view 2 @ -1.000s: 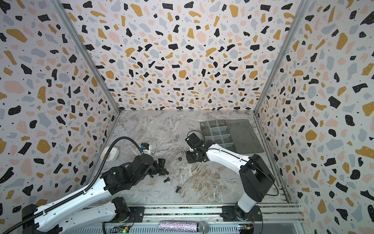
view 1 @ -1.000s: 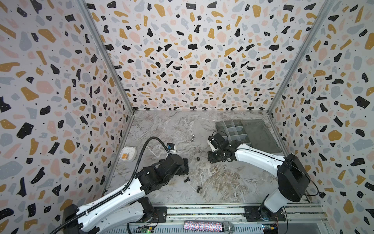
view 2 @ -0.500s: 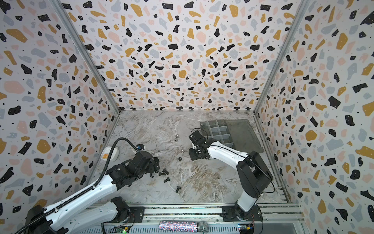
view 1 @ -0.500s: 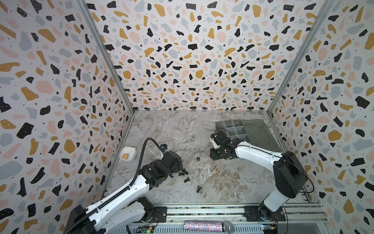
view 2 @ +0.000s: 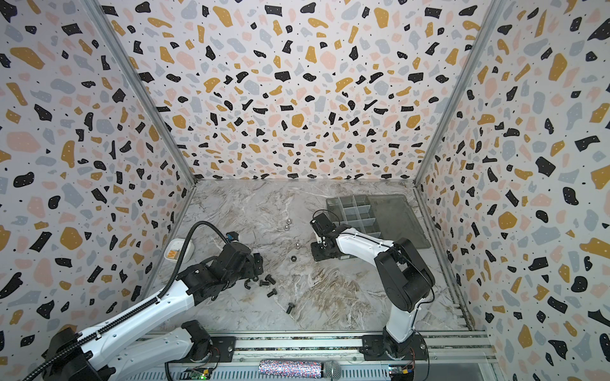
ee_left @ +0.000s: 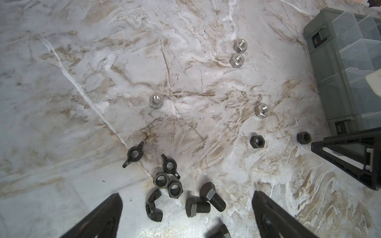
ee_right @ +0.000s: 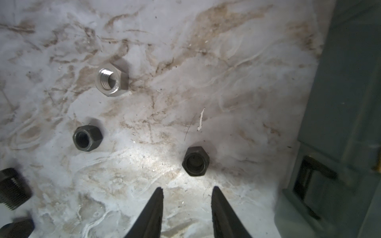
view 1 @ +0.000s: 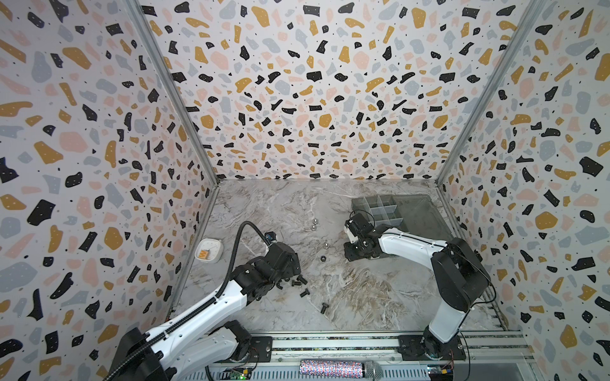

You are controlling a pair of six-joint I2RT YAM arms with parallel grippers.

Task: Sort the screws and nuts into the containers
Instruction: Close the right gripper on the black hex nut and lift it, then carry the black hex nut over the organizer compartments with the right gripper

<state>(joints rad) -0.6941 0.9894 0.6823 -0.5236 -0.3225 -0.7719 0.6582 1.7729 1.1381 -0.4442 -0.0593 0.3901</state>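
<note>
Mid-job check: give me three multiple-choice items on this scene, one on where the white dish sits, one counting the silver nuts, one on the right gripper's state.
1. Where is the white dish?
A) beside the left wall
B) by the far wall
C) by the right wall

2. How many silver nuts does the left wrist view show?
A) two
B) four
C) six

3. The right gripper is:
A) shut on a bolt
B) open and empty
C) shut on a nut

Answers:
1 A, it sits against that wall in both top views.
2 B, four shiny hex nuts show there.
3 B, its jaws stand apart, with a black nut lying just ahead of them.
</note>
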